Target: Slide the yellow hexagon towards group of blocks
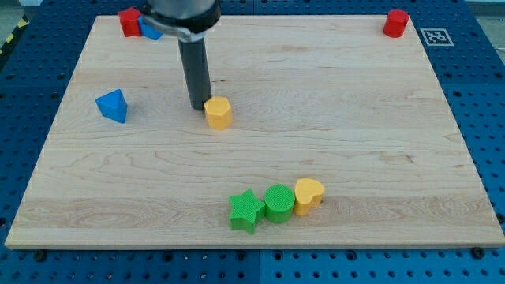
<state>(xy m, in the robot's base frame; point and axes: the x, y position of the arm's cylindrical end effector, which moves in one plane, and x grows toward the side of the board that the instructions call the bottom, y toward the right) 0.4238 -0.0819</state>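
Observation:
The yellow hexagon (218, 112) lies a little left of the board's middle, in the upper half. My tip (197, 106) stands just to its left, touching or nearly touching it. The group of blocks sits near the view's bottom: a green star (246, 210), a green cylinder (278, 203) and a yellow heart (308, 195), side by side in a row. The group lies below and to the right of the hexagon.
A blue triangular block (112, 105) lies at the left. A red block (129, 21) and a blue block (150, 30) sit at the top left corner, partly behind the arm. A red cylinder (395, 23) stands at the top right. The wooden board (379, 142) rests on a blue perforated table.

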